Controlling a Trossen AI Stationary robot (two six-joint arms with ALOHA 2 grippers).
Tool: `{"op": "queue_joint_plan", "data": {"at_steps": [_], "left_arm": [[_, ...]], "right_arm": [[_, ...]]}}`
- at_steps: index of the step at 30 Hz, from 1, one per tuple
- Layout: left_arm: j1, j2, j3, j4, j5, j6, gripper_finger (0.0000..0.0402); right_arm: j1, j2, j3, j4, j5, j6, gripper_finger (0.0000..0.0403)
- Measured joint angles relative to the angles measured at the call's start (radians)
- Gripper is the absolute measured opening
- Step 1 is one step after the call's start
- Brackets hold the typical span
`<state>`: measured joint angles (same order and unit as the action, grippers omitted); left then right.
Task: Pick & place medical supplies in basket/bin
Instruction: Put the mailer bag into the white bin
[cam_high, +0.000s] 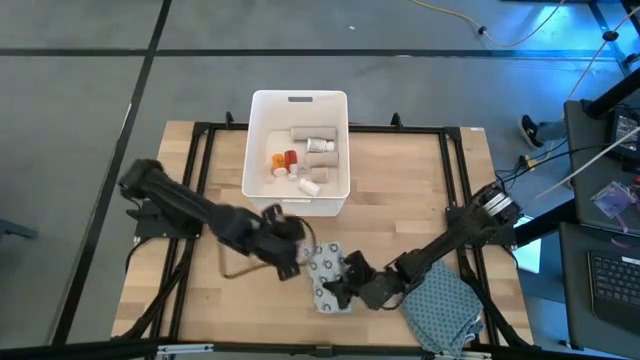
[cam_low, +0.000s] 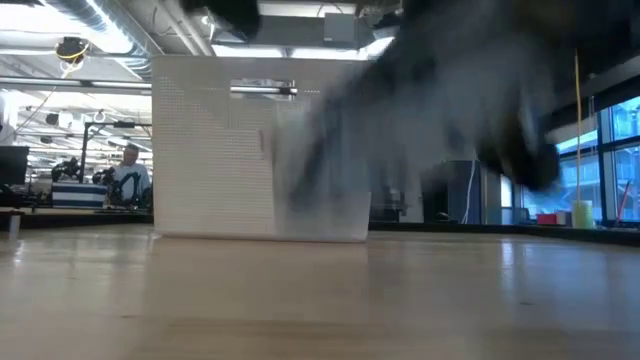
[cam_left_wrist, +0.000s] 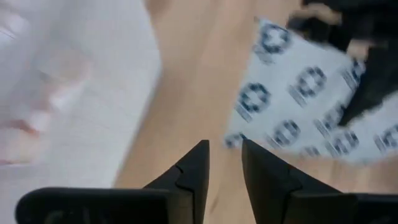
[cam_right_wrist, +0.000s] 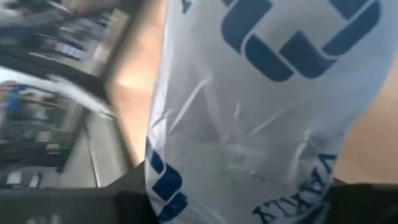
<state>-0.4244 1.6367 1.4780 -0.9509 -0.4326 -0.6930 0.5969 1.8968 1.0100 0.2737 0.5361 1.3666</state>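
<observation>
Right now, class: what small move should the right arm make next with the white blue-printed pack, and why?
Probably lift the pack slightly higher: the right gripper is at its edge, it is held above the table, and the white bin is behind it.

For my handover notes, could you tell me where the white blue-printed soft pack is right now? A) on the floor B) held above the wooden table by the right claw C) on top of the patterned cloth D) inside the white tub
B: the high view shows the soft pack held above the table by the right claw, outside the tub.
</observation>
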Motion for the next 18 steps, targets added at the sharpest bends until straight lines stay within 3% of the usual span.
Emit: {"op": "queue_joint_plan", "data": {"at_steps": [6,11,16,18], "left_arm": [[-0.030,-0.227,0.000,-0.001,-0.189,0.000,0.0089],[-0.041,-0.358,0.000,-0.003,-0.231,0.000,0.0085],[-0.041,-0.438,0.000,-0.003,-0.231,0.026,0.0082],[-0.041,-0.462,0.000,-0.003,-0.230,0.070,0.0082]], "right_arm": [[-0.023,-0.220,0.003,-0.010,0.044,-0.358,0.0159],[-0.079,-0.420,0.052,-0.095,0.095,-0.642,0.0159],[-0.211,-0.512,0.267,-0.341,0.093,-0.925,0.0159],[-0.293,-0.505,0.390,-0.480,0.044,-1.006,0.0159]]}}
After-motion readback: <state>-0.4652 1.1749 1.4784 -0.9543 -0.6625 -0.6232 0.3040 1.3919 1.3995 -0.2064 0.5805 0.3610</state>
